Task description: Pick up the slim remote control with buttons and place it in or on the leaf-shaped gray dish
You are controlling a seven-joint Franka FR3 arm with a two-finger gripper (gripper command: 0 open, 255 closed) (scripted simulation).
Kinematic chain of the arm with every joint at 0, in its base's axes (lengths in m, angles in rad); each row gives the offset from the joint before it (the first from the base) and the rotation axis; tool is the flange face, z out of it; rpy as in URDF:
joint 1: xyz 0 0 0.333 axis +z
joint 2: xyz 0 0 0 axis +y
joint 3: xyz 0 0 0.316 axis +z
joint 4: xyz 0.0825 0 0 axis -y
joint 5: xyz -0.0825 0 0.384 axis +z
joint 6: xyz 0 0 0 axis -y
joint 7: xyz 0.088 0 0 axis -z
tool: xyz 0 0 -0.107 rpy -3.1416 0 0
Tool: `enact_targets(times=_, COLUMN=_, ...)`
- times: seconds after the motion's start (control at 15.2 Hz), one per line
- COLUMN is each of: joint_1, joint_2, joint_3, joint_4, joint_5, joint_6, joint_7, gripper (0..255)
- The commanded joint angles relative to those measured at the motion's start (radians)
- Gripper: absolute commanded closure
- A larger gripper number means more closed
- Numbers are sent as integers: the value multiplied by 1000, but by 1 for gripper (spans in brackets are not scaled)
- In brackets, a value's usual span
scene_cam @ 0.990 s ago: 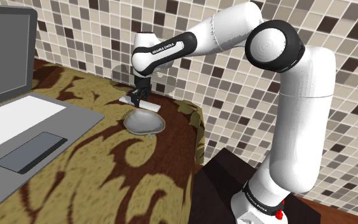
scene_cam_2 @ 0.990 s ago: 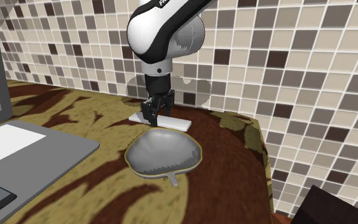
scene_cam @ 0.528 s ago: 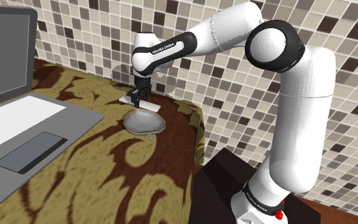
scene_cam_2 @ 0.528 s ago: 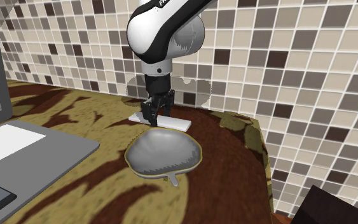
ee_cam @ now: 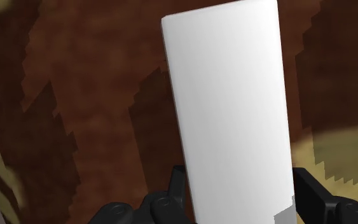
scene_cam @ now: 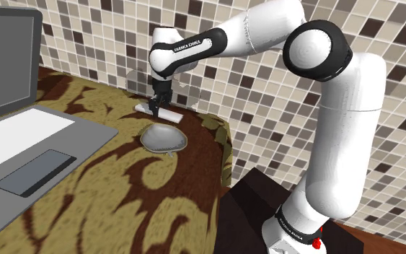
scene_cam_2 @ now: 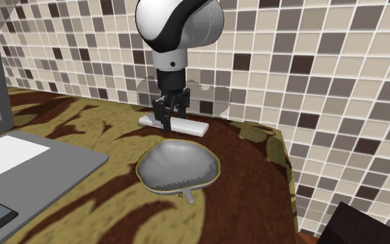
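The remote (scene_cam_2: 188, 127) is drawn as a slim plain white slab. My gripper (scene_cam_2: 167, 123) is shut on it near its middle and holds it level, a little above the patterned tabletop. In the shoulder view the remote (scene_cam: 168, 112) hangs under the gripper (scene_cam: 155, 107), just behind the leaf-shaped grey dish (scene_cam: 164, 137). The dish (scene_cam_2: 178, 165) lies empty on the table, in front of the remote, with its stem pointing toward the camera. In the wrist view the remote (ee_cam: 231, 108) runs away from the gripper (ee_cam: 241, 191), clasped between the black fingers (ee_cam: 176, 186).
An open grey laptop (scene_cam: 28, 144) takes up the shoulder view's left side. A tiled wall (scene_cam_2: 311, 62) stands close behind the remote. The table's edge (scene_cam: 226, 155) drops off to the dish's right, and the robot's dark stand (scene_cam: 255, 209) sits beyond it.
The arm has risen and carried the remote up off the table, slightly toward the wall. The fingers stay closed on it. The dish has not moved.
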Motion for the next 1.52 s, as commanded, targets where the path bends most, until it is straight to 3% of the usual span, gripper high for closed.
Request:
enact_targets(times=0.0, joint_1=0, joint_2=-11, joint_3=1, joint_4=15, joint_5=2, joint_6=-26, joint_7=-2, gripper=255)
enact_targets(times=1.06, joint_1=0, joint_2=-60, joint_3=3, joint_4=151, joint_5=10, joint_6=-211, joint_7=-10, gripper=255)
enact_targets(times=1.45, joint_1=41, joint_2=-253, joint_3=38, joint_4=-111, joint_5=23, joint_6=-143, joint_7=67, gripper=255)
